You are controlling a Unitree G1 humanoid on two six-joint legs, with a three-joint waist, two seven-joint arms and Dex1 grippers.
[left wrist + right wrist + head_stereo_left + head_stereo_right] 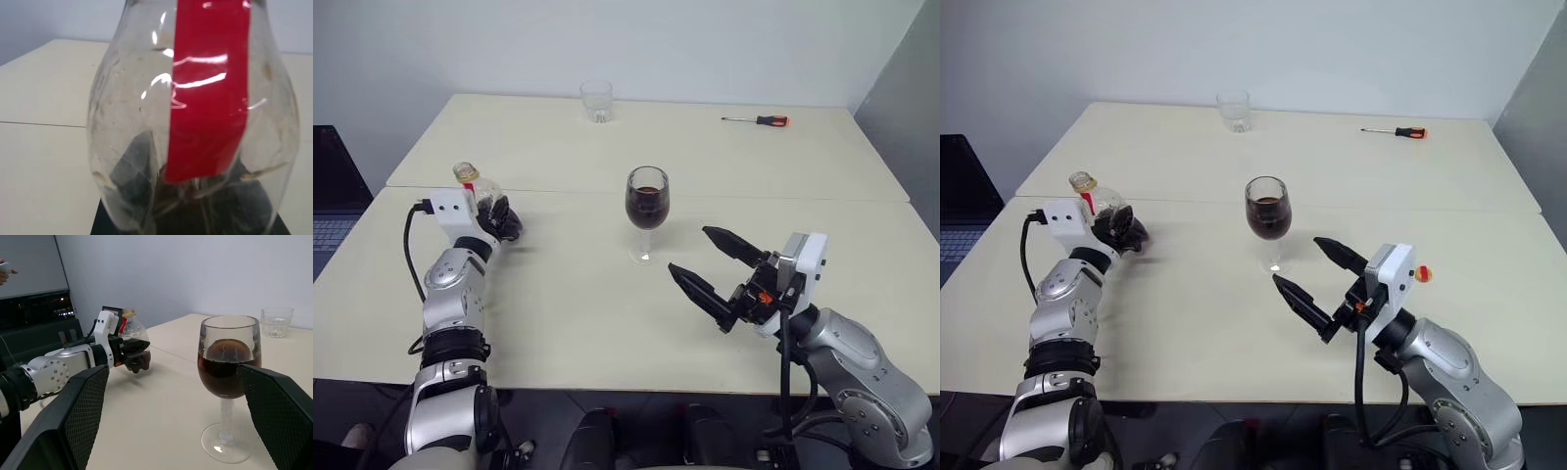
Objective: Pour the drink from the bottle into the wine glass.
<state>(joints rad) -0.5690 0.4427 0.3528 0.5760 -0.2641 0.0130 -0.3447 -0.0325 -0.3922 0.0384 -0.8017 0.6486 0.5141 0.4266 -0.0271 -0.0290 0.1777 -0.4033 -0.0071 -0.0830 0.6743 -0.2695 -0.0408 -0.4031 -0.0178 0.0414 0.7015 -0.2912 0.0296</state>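
Note:
The wine glass (647, 201) stands upright at the table's middle, its bowl about half full of the dark drink (227, 374). At the table's left my left gripper (499, 220) is shut on the bottle (481, 186), which it holds roughly upright just above the tabletop. The bottle's (195, 122) clear body with its red band still holds dark drink in its lower part, and dark fingers show through its base. My right gripper (688, 249) stands open, with nothing between its fingers, just in front and to the right of the glass. It points toward the glass without touching it.
A short clear tumbler (596, 100) stands at the far edge of the table (558, 313). A red-handled screwdriver (759, 119) lies at the far right. A dark laptop (328, 230) sits off the left edge. A person's hand (5, 271) shows far off.

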